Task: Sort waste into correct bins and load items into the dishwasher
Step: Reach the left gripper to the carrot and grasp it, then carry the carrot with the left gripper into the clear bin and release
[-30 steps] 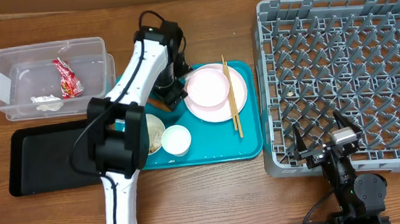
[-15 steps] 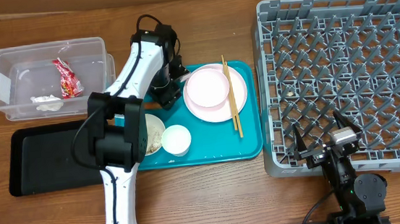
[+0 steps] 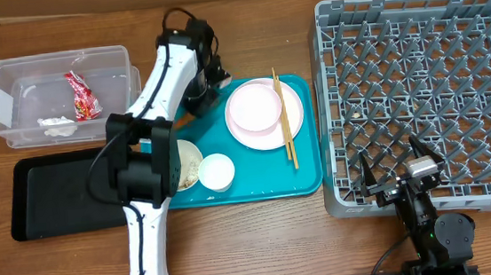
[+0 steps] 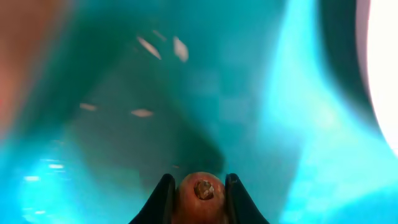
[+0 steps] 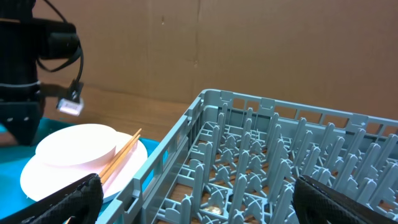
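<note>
In the left wrist view my left gripper (image 4: 198, 179) is shut on a small orange carrot piece (image 4: 199, 194), just above the teal tray (image 4: 124, 149). From overhead, that gripper (image 3: 199, 95) hangs over the tray's back left corner, left of the pale-pink plate (image 3: 265, 137), which carries a white bowl (image 3: 254, 106) and the chopsticks (image 3: 284, 121). A white cup (image 3: 216, 171) and a bowl of beige scraps (image 3: 191, 164) sit at the tray's front left. My right gripper (image 3: 400, 174) rests open at the front edge of the grey dish rack (image 3: 428, 86).
The clear tub (image 3: 10, 96) at the back left holds a red wrapper (image 3: 82, 94) and a white tissue (image 3: 57, 124). A shallow black tray (image 3: 54, 194) lies in front of it. The left arm stretches across the black tray's right end.
My left gripper's jaws have closed on the carrot piece, and the gripper has shifted a little toward the tray's back left corner. The right arm has not moved.
</note>
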Tool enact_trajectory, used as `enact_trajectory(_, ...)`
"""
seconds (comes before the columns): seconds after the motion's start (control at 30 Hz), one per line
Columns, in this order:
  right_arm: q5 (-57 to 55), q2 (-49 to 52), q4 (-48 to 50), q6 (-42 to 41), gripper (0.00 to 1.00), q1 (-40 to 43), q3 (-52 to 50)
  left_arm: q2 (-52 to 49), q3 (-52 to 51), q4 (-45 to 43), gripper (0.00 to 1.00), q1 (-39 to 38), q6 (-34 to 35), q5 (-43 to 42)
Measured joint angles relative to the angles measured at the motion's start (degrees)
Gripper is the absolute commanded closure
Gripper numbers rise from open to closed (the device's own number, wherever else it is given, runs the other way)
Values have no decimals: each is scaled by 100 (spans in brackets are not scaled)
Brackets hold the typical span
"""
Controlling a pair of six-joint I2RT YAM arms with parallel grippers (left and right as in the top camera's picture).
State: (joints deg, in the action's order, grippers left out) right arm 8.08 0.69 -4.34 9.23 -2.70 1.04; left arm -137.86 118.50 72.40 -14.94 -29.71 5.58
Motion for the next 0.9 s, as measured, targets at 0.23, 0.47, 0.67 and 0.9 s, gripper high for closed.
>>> enact_trajectory(0.23,2,0,4,2,0,-2,0,-72,1840,435,96,39,866,-46)
enact_trajectory(0.47,0,0,2,4,0,-2,0,-92,3412,713,96,341,1847,-87)
enact_trajectory(0.67,0,0,4,2,0,-2,2,-92,4297,1078,96,1252,2767,-284)
enact_trajectory(0.9,0,0,2,4,0,0,0,-92,4360,1506,96,2404,3394,-562)
